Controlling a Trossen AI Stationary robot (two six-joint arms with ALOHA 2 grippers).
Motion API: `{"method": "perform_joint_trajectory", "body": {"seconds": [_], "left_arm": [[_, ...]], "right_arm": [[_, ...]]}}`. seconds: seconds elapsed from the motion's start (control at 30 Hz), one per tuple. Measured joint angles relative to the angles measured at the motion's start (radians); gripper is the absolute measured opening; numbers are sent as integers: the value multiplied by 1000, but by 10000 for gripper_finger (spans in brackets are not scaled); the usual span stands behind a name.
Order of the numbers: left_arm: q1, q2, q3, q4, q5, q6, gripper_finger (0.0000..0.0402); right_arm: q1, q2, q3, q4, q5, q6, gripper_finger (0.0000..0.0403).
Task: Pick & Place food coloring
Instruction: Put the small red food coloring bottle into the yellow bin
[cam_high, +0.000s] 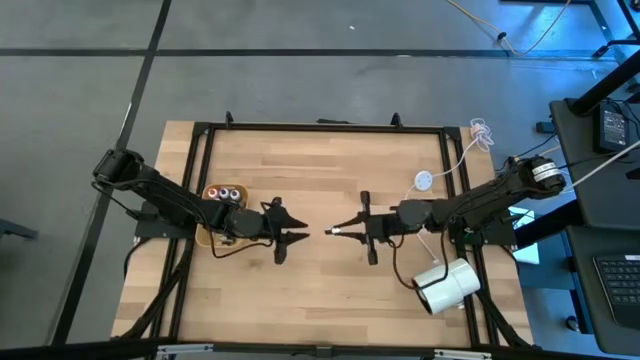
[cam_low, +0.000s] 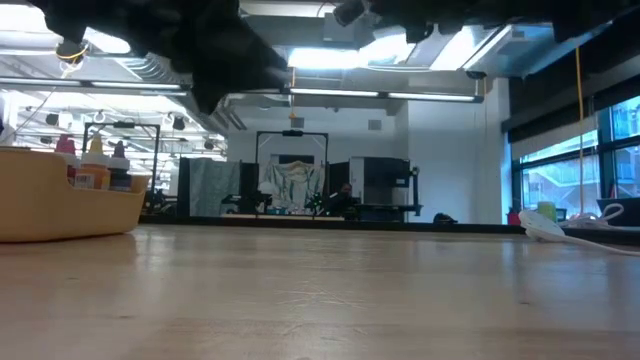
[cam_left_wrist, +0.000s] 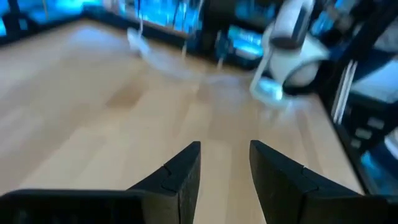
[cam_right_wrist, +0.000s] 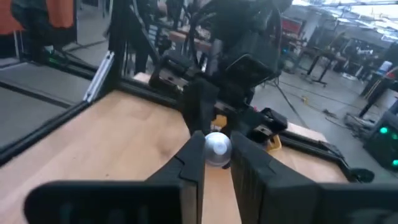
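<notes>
Beside the tan tray at the bench's left edge, held the left gripper, jaws narrowly parted, empty. Kept food coloring bottles inside that tray. Right of the tray, at mid-bench, clamped the right gripper on one small bottle, tip facing the left gripper. Farther right lay a white cylinder.

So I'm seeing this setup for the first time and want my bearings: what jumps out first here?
The two dark arms meet tip to tip above the middle of the wooden table: the right claw is shut on a small bottle with a pale round cap, facing the open, empty left claw. Behind the left arm sits a tan tray holding a few small bottles, and a large white cylinder lies near the table's right edge.
</notes>
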Motion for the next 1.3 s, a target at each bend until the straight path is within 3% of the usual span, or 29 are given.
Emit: {"method": "perform_joint_trajectory", "body": {"seconds": [0.37,0.7,1.03,1.3], "left_arm": [[5,0,0,238,70,192,116],[4,0,0,295,97,344,111],[-7,0,0,305,165,363,110],[-23,0,-1,315,163,386,107]], "right_arm": [[-1,9,0,156,-49,-26,60],[-2,58,62,215,-78,-28,61],[-18,200,167,206,-79,-65,62],[-23,230,180,195,-83,-47,62]]}}
